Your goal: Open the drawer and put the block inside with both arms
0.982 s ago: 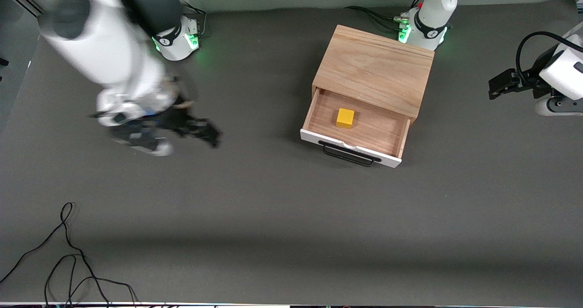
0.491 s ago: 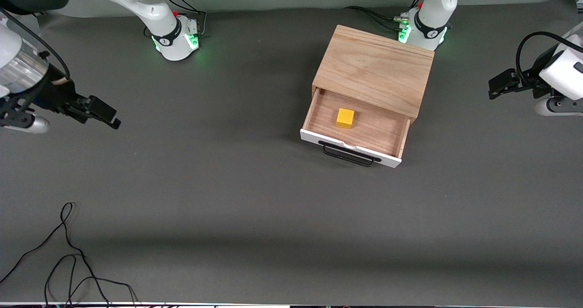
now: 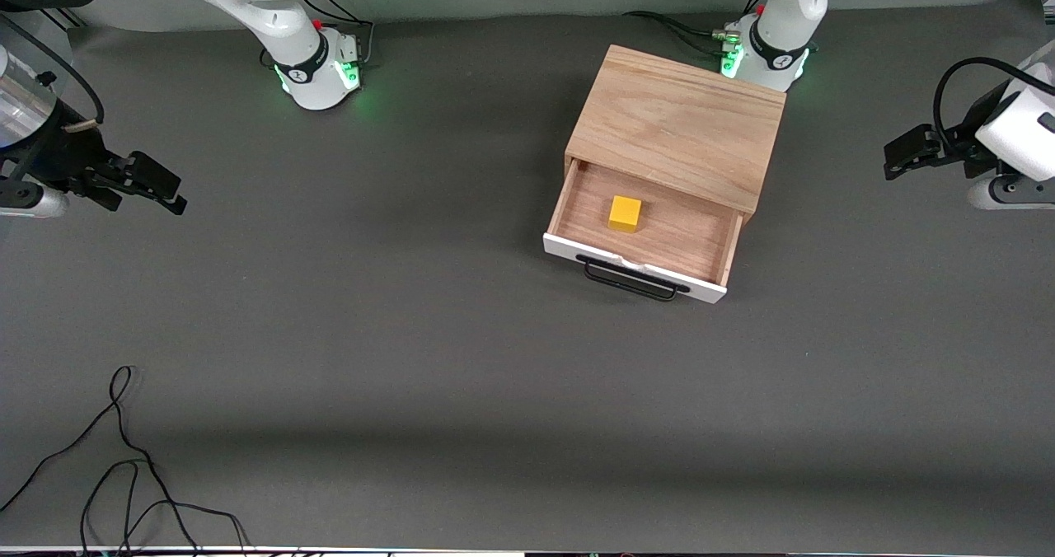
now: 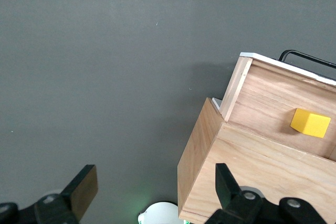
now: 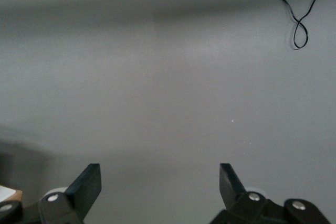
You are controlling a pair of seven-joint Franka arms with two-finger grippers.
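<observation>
Fingers spread wide on both sides, we see: the left gripper (image 4: 152, 192) has its two fingers (image 4: 227, 184) far apart with nothing between them, and the right gripper (image 5: 157, 187) shows the same, fingers (image 5: 86, 184) wide and touching nothing. Biggest thing out there is the grey table (image 3: 429, 359), and we have both arms up off it. The right gripper (image 3: 152, 184) hangs over bare table at the right arm's end, well apart from the cabinet. The left gripper (image 3: 907, 155) hangs over the left arm's end of the table, empty too. Then the light-wood cabinet (image 3: 680, 124), sitting just in front of an idle extra arm's green-lit base (image 3: 762, 58). Its drawer (image 3: 651, 248) is pulled out toward the front camera, white front panel and black bar handle (image 3: 633, 281) leading. And inside it, we spot the block (image 3: 625, 213), a small yellow cube resting on the drawer floor, clear of the walls; the left wrist view catches the block (image 4: 311, 123) too. A loose black cable (image 3: 124, 458) lies on the table, nearest the front camera.
</observation>
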